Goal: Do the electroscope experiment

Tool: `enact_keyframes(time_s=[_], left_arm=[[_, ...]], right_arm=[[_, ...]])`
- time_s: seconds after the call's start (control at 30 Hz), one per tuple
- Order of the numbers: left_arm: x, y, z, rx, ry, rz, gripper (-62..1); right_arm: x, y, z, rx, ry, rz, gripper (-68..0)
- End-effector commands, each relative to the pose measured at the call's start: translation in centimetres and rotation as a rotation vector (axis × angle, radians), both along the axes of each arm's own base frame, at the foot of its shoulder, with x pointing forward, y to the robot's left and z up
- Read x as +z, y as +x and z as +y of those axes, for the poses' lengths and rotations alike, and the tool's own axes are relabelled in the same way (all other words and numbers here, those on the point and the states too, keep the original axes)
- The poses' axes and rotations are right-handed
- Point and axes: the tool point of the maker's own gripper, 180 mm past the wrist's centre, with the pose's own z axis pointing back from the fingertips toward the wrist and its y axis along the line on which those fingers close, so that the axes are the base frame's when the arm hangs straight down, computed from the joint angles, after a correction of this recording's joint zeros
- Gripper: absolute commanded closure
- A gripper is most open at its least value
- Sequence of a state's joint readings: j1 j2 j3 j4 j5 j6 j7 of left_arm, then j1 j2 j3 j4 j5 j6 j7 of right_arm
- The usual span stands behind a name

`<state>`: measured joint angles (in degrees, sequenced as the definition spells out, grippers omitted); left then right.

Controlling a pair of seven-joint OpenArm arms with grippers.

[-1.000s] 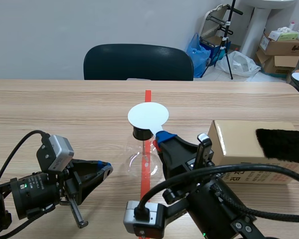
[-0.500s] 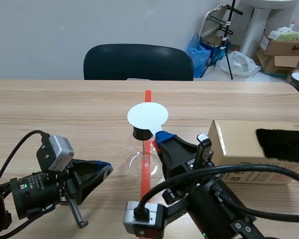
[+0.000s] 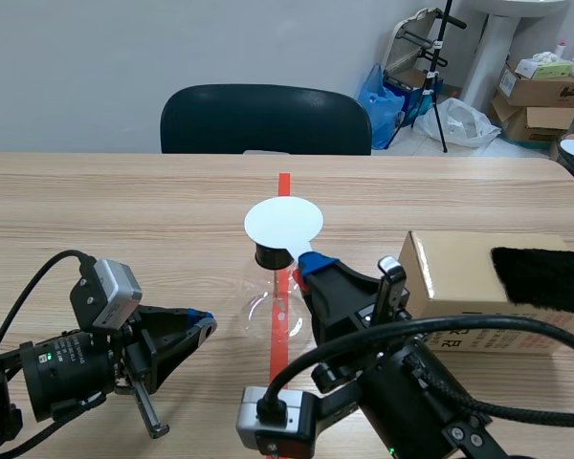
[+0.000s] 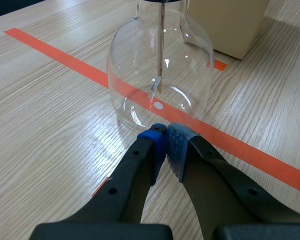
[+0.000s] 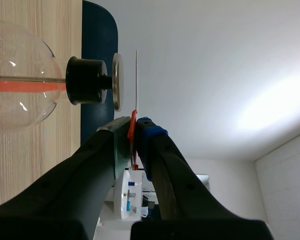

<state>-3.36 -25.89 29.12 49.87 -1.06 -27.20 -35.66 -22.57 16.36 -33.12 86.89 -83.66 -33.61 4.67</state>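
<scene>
Scene view: thin white round disc [image 3: 283, 222] clamped in right gripper [image 3: 314, 264], hiding top of clear glass flask [image 3: 268, 311] mid-table [image 3: 124, 220]. Left gripper [image 3: 203, 321] closed together on nothing, just beside flask.

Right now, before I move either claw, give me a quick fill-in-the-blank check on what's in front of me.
1. The right claw grips a thin round disc coloured ____.
2. The left claw is ____ on nothing, just short of the clear glass flask.
3. A black furry cloth lies on the tan cardboard box, on the ____ arm's side of the table.

Missing words: white; shut; right
</scene>
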Motion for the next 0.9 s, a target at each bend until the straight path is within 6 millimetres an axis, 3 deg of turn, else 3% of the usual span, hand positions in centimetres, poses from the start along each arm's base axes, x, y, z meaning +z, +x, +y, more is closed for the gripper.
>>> enact_keyframes(time_s=[0.0, 0.53, 0.87], left_arm=[[1.2, 0.4, -0.4, -0.003, -0.030, -0.031, -3.2], [1.2, 0.4, -0.4, -0.003, -0.030, -0.031, -3.2], [1.2, 0.4, -0.4, -0.003, -0.030, -0.031, -3.2]], right_arm=[[0.8, 0.5, -0.3, -0.014, 0.007, -0.030, -0.9], [1.2, 3.1, -6.4, -0.384, 0.040, -0.040, -0.9], [1.3, 3.5, -8.6, -0.509, 0.051, -0.043, -0.9]])
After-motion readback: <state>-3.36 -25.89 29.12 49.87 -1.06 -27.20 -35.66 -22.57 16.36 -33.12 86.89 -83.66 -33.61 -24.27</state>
